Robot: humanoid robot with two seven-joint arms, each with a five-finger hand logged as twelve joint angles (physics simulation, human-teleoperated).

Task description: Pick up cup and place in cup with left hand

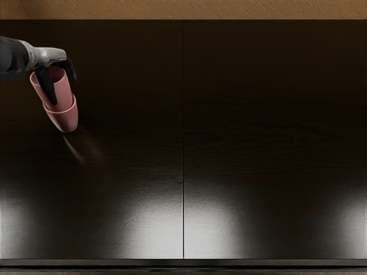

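"Two pink cups, nested: we see the upper cup [63, 95] inside the lower cup [63, 119], at the table's [241, 143] left. Which way do they point?"

"Mouths to our upper left, bases lower right; their shared long axis slants steeply."

"And the left hand [65, 91]?"

"At the upper cup; we can't tell whether it's gripping."

A dark brown desk [258, 149] is filling most of the frame, its faint wood grain showing at right of centre and a thin seam [183, 172] running down its middle to the front edge. Pale, blurry patches of light are gleaming across its lower part, brightest either side of the seam. Along the top of the frame, a lighter brown, textured strip [229, 9] is stretching from side to side.
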